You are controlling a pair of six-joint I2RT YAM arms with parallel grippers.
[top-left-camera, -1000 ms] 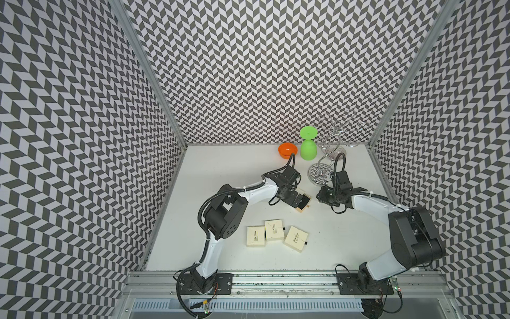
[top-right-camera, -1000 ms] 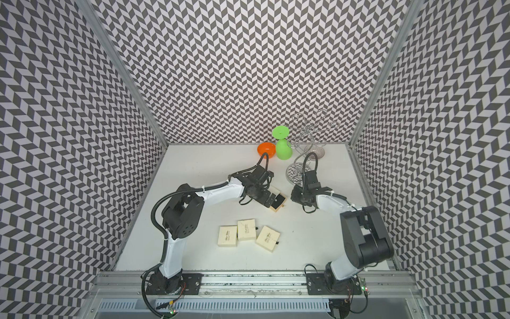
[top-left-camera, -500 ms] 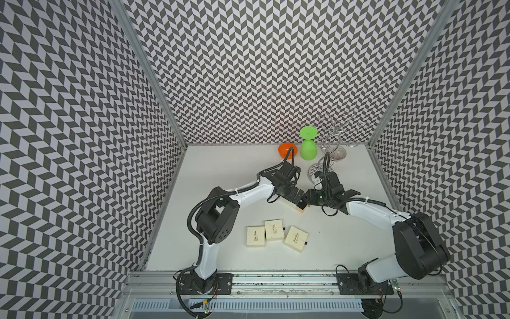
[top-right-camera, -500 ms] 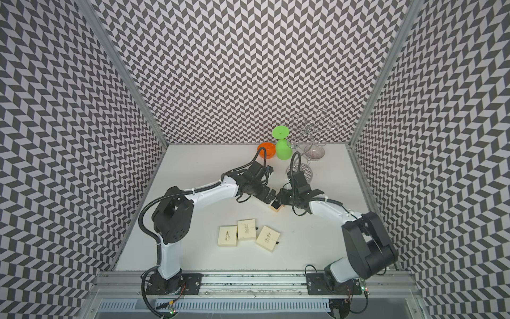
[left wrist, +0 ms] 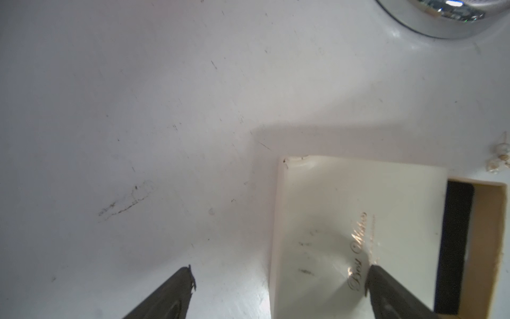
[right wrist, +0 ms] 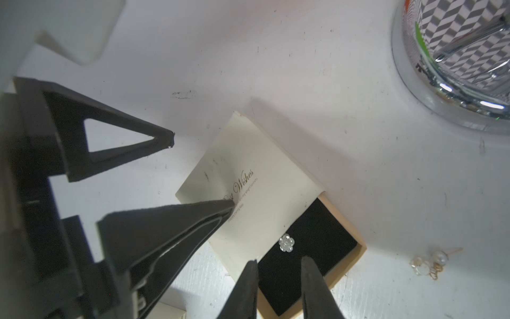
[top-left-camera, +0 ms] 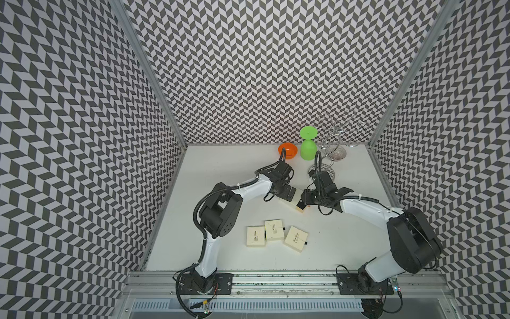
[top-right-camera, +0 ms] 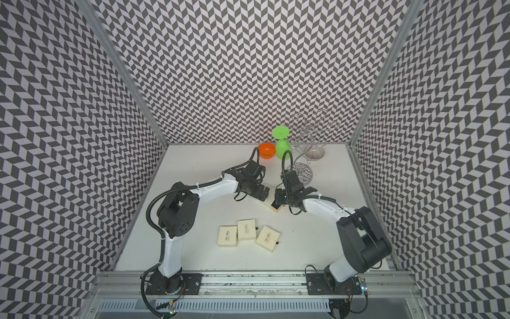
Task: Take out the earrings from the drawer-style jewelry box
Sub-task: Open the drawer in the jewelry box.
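White scuffed tabletop (top-left-camera: pixel 215 165) and black-and-white chevron walls (top-left-camera: pixel 248 69) enclosed our workspace. Near its middle lay the cream drawer-style jewelry box (right wrist: pixel 248 165) with gold script on its lid, its black-lined drawer (right wrist: pixel 325 234) standing partly out. We saw one white flower-shaped earring (right wrist: pixel 287 243) lying on the lining, close to the lid's edge. A few loose pearly earrings (right wrist: pixel 430 263) lay on the table just beside the drawer's end. Our left gripper (left wrist: pixel 278 276) had its fingers spread wide, one tip on the lid and the other over bare table beside the box. Our right gripper (right wrist: pixel 278 263) hung over the drawer, fingers narrowly apart with nothing between them, the flower earring just ahead of the tips. Three closed cream boxes (top-left-camera: pixel 273 229) sat together, well apart, toward the arms' bases. Against the back wall stood an orange bowl (top-left-camera: pixel 287 151), an upturned green goblet (top-left-camera: pixel 308 150) and a silver wire stand (top-left-camera: pixel 336 153).
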